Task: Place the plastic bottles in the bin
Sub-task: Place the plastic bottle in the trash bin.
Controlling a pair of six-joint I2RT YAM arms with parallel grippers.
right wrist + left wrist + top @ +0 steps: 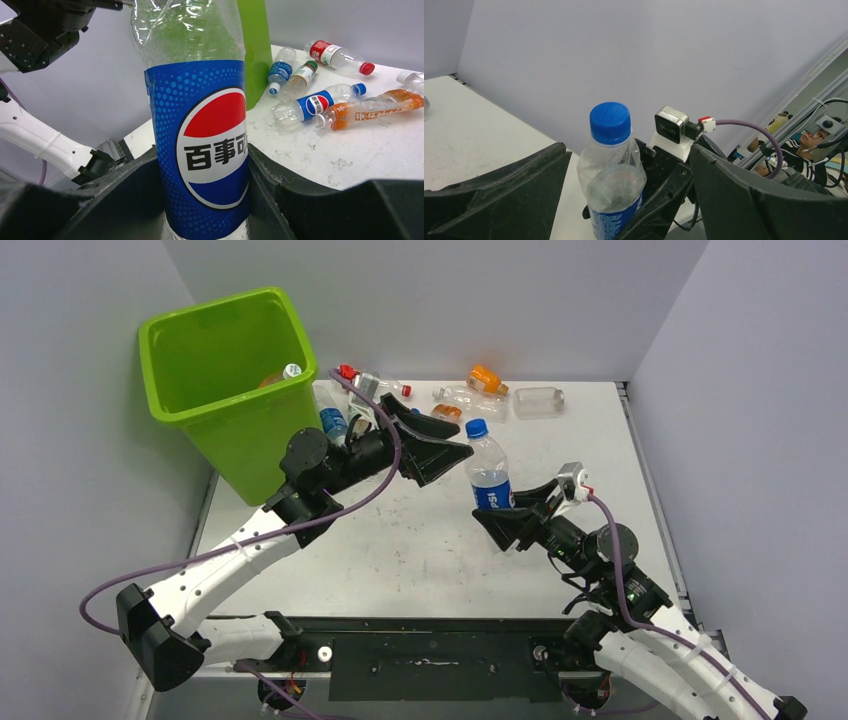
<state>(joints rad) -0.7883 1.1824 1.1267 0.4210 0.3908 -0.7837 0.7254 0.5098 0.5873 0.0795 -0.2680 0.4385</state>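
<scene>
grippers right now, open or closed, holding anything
Left gripper: open, holding nothing.
Right gripper: closed on the upright blue-capped Pepsi bottle.

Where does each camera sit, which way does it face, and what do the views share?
Top external: above and behind the arm bases, looking down on the white table, the lime-green plastic bin and both arms.
Left wrist: on the left arm, facing the blue-capped clear plastic bottle, framed by the open left gripper and its black fingers.
Right wrist: on the right arm, facing the bin past that bottle, which the right gripper holds.
Shared: all three show that bottle.
</scene>
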